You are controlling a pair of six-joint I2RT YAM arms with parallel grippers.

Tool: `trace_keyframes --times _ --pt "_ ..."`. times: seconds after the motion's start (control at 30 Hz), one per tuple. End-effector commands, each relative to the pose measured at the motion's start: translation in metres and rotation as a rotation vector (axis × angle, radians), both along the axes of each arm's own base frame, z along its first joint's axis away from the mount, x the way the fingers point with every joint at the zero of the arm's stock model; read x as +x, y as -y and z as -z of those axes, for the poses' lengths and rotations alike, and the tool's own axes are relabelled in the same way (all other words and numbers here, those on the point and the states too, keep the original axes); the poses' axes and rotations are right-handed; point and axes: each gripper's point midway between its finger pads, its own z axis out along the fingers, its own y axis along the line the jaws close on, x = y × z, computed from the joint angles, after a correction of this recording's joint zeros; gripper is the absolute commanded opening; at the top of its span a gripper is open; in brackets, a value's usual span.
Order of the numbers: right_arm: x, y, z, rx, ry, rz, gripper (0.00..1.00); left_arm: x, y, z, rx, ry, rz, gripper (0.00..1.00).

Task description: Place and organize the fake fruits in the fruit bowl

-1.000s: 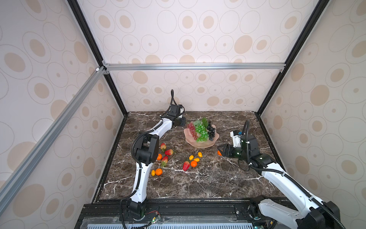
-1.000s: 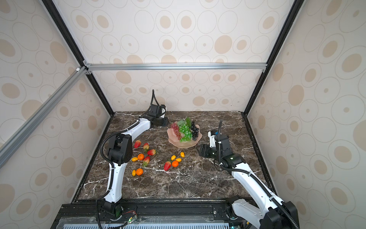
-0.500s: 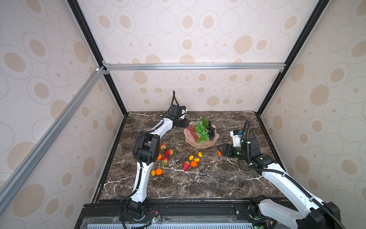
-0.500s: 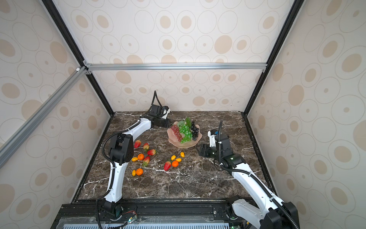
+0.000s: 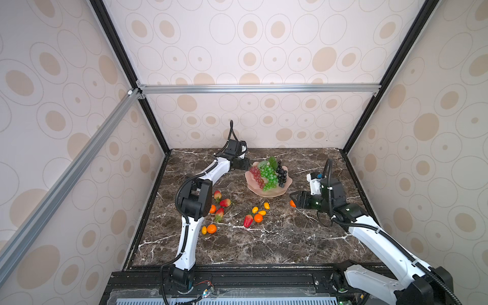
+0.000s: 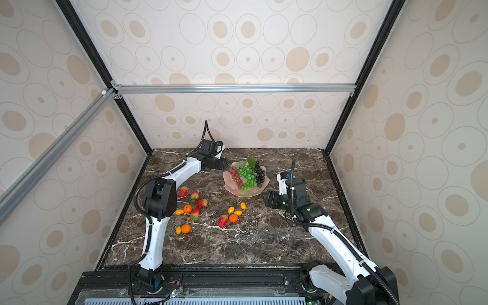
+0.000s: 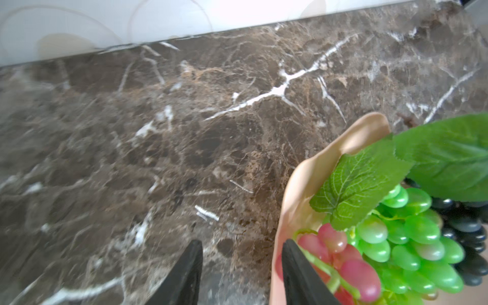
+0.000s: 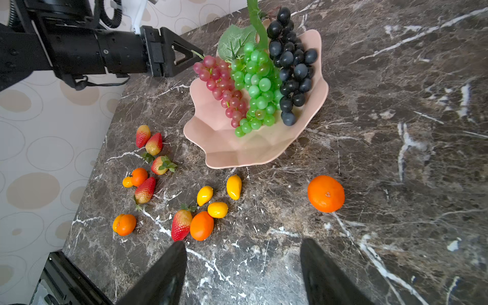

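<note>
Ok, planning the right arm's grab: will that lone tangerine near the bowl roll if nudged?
Probably: the tangerine looks round and sits free on the marble tabletop, so a nudge may roll it. Its glossy skin could slip unless the open right gripper grips its middle.

The left gripper (image 7: 239, 266) is opening its jaws at the bowl's (image 7: 294, 187) edge, having let go of the stem of the red grape bunch (image 7: 353, 274).
</note>
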Motion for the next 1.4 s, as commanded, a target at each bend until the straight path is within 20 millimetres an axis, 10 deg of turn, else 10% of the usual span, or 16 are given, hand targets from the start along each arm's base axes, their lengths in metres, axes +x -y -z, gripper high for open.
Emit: trace_keyframes --times 0.0,0.47,0.9,1.37 --pt "0.001 -0.012 -0.007 -0.112 0.031 -0.043 0.71 0.000 -0.015 -0.082 -0.017 0.181 -0.084 0.53" --pt "0.003 -0.046 0.025 -0.396 -0.062 -0.166 0.71 -0.124 -0.043 -0.166 -0.287 0.397 -0.166 0.75" --pt "-0.013 -0.102 0.051 -0.459 -0.105 -0.297 0.71 -0.221 -0.091 -0.128 -0.258 0.315 -0.288 0.98" --pt "-0.040 -0.116 0.090 -0.500 -0.302 -0.372 0.69 -0.250 -0.115 -0.072 -0.286 0.125 -0.438 0.98"
